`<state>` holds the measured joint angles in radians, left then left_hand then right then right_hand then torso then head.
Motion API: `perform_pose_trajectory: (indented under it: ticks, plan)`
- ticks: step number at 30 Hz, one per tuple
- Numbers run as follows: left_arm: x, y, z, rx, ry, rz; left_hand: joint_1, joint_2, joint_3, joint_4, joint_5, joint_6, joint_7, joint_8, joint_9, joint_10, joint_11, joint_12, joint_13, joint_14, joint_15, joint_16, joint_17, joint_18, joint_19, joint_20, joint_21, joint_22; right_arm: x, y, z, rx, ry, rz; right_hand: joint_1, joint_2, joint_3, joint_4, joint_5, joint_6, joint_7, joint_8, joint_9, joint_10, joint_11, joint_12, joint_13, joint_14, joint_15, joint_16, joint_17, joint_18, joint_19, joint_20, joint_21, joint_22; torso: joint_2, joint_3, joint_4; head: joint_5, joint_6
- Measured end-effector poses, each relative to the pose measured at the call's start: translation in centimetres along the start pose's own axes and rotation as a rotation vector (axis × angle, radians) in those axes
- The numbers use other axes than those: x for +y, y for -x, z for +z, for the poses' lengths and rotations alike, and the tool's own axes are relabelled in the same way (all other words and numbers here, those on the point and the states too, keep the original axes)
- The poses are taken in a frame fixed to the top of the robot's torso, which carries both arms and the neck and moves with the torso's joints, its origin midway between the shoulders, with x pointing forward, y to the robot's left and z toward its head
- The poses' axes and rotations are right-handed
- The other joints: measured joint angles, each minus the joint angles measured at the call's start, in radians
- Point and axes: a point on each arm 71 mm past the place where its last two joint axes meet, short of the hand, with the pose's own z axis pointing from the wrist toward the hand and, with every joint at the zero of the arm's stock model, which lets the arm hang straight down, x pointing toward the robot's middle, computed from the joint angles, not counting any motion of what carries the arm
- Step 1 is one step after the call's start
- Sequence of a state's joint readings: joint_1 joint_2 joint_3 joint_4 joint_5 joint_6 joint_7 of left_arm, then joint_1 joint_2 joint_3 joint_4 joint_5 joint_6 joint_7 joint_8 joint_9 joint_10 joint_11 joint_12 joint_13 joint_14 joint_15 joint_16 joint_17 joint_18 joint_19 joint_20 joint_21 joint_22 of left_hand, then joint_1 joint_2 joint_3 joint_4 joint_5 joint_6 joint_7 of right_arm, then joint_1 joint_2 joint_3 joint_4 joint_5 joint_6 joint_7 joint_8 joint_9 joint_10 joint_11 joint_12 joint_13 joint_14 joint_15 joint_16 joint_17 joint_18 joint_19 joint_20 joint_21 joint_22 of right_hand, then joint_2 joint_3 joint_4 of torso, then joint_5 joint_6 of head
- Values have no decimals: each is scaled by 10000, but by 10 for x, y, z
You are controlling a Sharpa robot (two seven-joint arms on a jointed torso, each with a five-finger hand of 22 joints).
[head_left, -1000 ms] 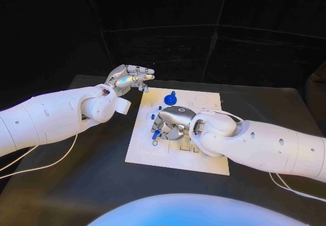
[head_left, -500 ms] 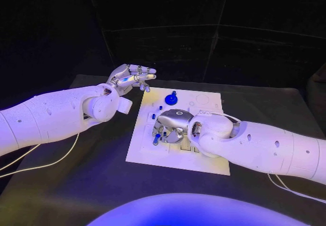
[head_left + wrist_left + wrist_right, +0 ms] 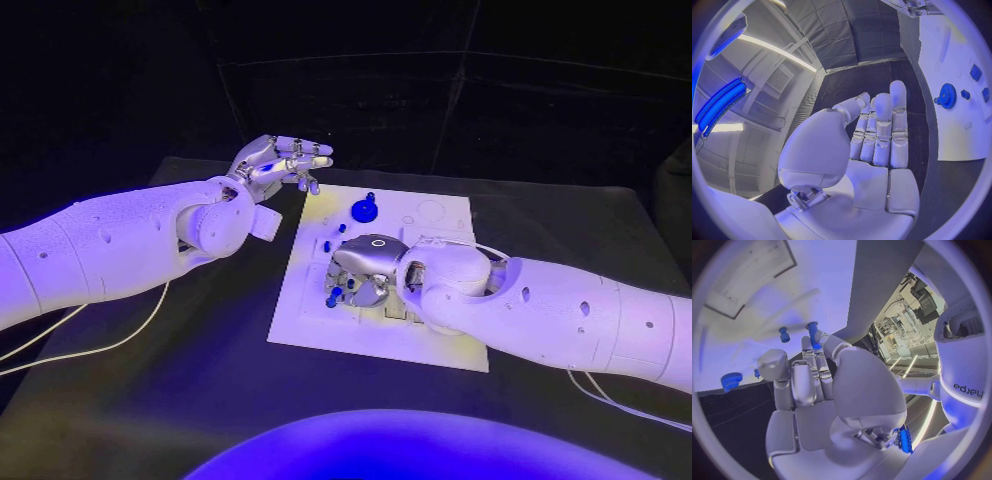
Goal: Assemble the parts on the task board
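Observation:
The white task board (image 3: 433,330) lies in the middle of the black table. A blue gear (image 3: 362,211) stands near its far edge, with small blue pegs (image 3: 325,246) close by. My right hand (image 3: 364,268) hangs low over the board's left half, fingers pointing down, and holds a blue peg (image 3: 333,296) at its fingertips. In the right wrist view, that blue peg (image 3: 812,331) sticks out past the fingers of the right hand (image 3: 811,385), just above the board. My left hand (image 3: 281,160) is raised beyond the board's far left corner, fingers apart and empty.
In the left wrist view, the left hand (image 3: 879,135) lies flat, with the board (image 3: 954,125), the gear (image 3: 947,96) and small pegs (image 3: 976,72) off to one side. Another peg (image 3: 784,334) and the gear (image 3: 731,381) stand beyond the right fingers. White cables trail over the table.
My right hand has dropped a little toward the board's near side, taking the blue peg with it. The left hand has stayed where it was.

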<state>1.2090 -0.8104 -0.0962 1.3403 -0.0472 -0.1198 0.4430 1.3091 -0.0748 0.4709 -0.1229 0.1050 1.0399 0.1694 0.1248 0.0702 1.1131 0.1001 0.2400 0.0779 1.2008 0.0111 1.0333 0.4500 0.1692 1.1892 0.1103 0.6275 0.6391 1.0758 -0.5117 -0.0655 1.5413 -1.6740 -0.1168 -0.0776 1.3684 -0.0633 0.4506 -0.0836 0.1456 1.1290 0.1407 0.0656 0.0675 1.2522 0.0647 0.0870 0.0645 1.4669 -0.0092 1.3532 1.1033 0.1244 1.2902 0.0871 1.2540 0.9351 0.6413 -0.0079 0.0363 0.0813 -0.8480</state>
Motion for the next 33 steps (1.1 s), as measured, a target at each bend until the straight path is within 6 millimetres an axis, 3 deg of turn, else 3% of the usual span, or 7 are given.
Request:
perform_pose_trajectory:
  ticks: [8, 12, 18, 26, 29, 31, 33]
  plan:
    - [0, 0, 0, 2, 2, -2, 0, 0, 0, 0, 0, 0, 0, 0, 0, 0, 0, 0, 0, 0, 0, 0, 0, 0, 0, 0, 0, 0, 8, -6, 3, 97, 139, -424, -147, -146, 30, 4, 3, -55, 54, -1, -5, -7, 8, -86, 7, 0, 0, 0, -28, 0, -3, 3, 0, -23, -1, -1, 0, 8, -12]
    - [0, 0, 0, 5, 3, -3, 0, 0, 0, 0, 0, 0, 0, 0, 0, 0, 0, 0, 0, 0, 0, 0, 0, -1, 0, 0, 0, 1, 12, -7, 5, 85, 223, -612, -311, -309, 61, 21, 35, -195, 175, 1, -2, -131, 132, -192, 12, 0, 0, 0, -56, 1, -52, 52, 0, -86, -1, -2, -1, 9, -18]
    - [0, 0, 0, 6, 5, -3, 0, 0, 0, 0, 0, 0, 0, 0, 0, 0, 0, 0, 0, 0, 0, 0, 0, -1, 0, 0, 0, 0, 13, -11, 5, 113, 225, -773, -590, -588, 28, 56, 89, -887, 219, -37, -47, -467, 245, -231, -15, -1, 76, 0, -99, 1, -128, 128, -51, -234, -2, -4, -1, 10, -19]
    - [0, 0, 0, 8, 11, -5, 0, 0, 0, 0, -38, 0, 0, 42, 0, 0, 0, 0, -13, -36, 36, 0, -28, 0, 0, 0, 0, 1, 13, -10, 5, -105, 223, -853, -762, -759, -122, 185, 129, -1644, 250, -37, -46, -1244, 372, -232, -20, 0, 147, -95, -345, 0, -326, 286, -324, -627, -3, -4, -2, 13, -20]
    - [0, 1, 0, 11, 15, -7, 0, 0, 0, 0, -38, 0, 0, 42, 0, 0, 0, 0, -13, -36, 35, 0, -27, 0, 0, 0, 0, 1, 11, -8, 4, -337, 219, -834, -802, -800, -375, 164, 129, -1963, 264, -37, -46, -1646, 397, -230, -19, -37, 186, -260, -599, 2, -541, 291, -570, -1019, -3, -1, -2, 14, -12]
    - [0, 1, 0, 16, 19, -9, 0, 0, 0, 0, -38, 0, 0, 42, 0, 0, 0, 0, -13, -36, 36, 1, -27, -1, 0, 0, 0, 1, 10, -7, 2, -584, 224, -807, -802, -800, -661, 176, 171, -2212, 255, -37, -33, -1987, 409, -140, -3, -1, 218, -409, -834, 161, -712, 292, -822, -1412, -3, 0, -3, 14, -10]
    - [0, 1, 0, 17, 22, -10, 0, 0, 0, 0, -38, 0, 0, 42, 0, 0, 0, 0, -12, -36, 35, 0, -27, -1, 0, 0, 0, 1, 9, -5, 0, -827, 241, -772, -802, -800, -868, 187, 175, -2319, 212, -37, -28, -2158, 418, -90, 8, 0, 218, -465, -938, 159, -807, 307, -981, -1647, -3, 4, -4, 12, -5]
